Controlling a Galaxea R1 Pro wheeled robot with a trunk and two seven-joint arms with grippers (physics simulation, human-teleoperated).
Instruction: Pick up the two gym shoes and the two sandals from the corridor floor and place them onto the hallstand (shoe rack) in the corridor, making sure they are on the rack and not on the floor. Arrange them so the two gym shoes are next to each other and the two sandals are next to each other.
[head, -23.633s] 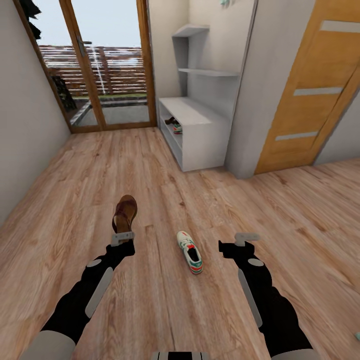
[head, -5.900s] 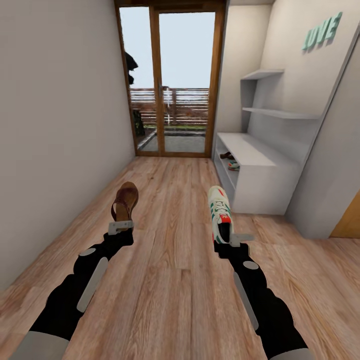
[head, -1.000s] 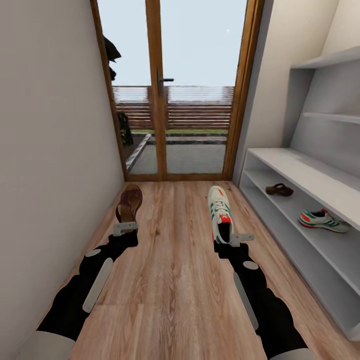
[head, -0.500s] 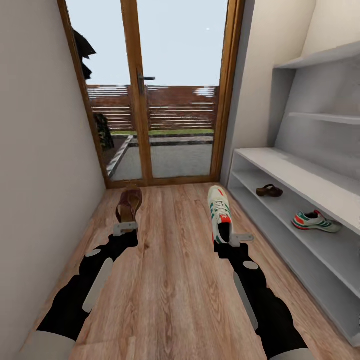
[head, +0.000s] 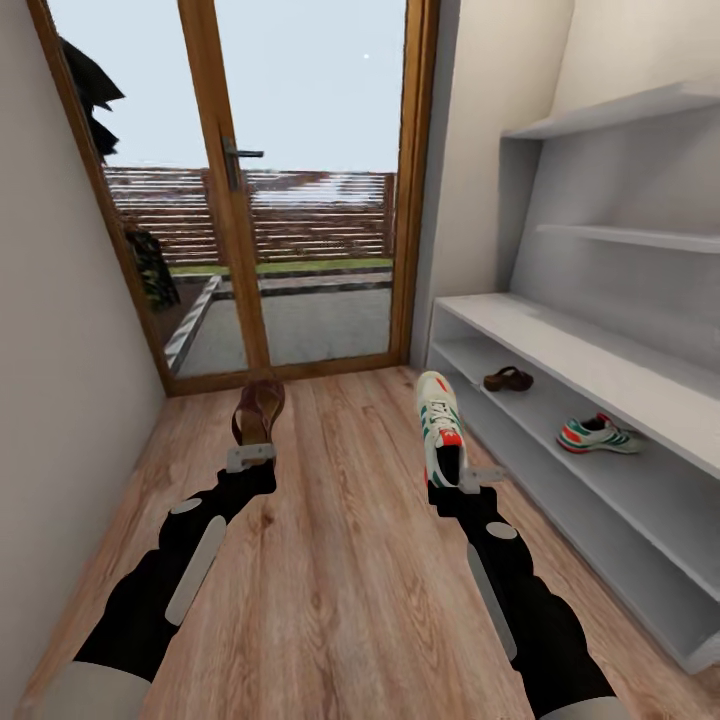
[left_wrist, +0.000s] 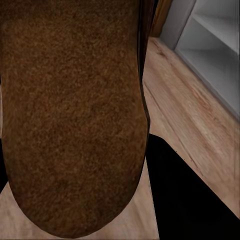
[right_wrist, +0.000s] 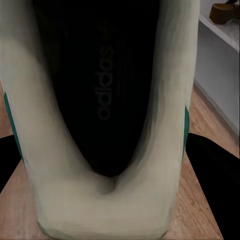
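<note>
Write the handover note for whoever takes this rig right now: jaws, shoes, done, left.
Left gripper: jaws shut on the held sandal.
Right gripper: jaws shut on the held gym shoe at its heel.
Hallstand stands to the robot's right. On its shelf lie the other sandal, nearer the glass door, and the other gym shoe, nearer the robot.
Done: one of each pair racked, both remaining shoes lifted off the corridor floor.
Left: set the held sandal beside its mate and the held gym shoe beside its mate.

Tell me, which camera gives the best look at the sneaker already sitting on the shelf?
The head view: the shelved gym shoe lies whole on the white rack. The wrist views look at the carried sandal and the other sneaker.
</note>
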